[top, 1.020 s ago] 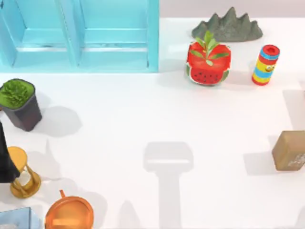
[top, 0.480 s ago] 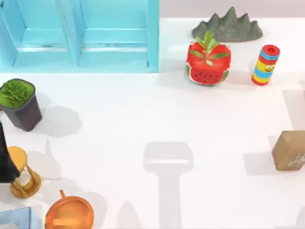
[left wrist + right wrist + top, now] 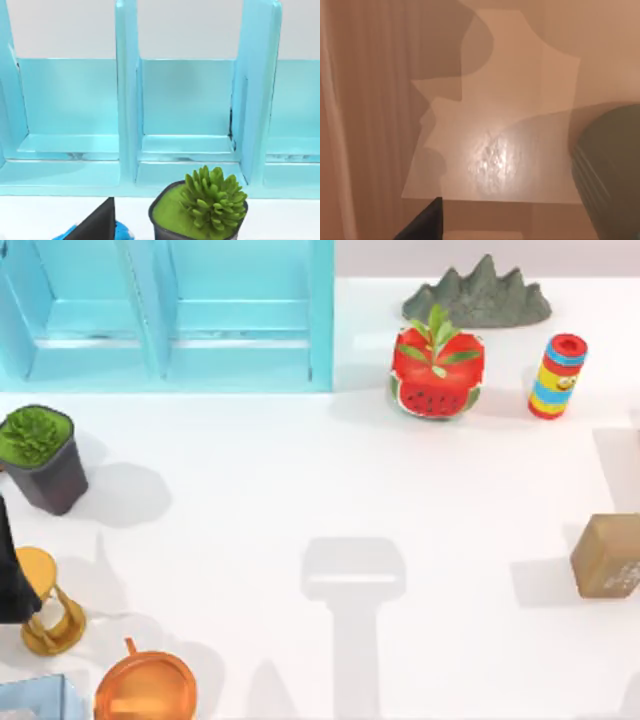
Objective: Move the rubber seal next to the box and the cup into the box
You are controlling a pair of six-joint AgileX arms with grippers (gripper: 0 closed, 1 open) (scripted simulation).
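Rubber seal (image 3: 607, 556) sits at the table's (image 3: 300, 480) right edge, well apart from the blue box (image 3: 165, 315) at the far left, so the long carry risks a slip, and I cannot tell either pincer's state.

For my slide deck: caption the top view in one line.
Cluttered white table from above: blue box at the back left, tan rubber seal at the right edge, potted plant at left.
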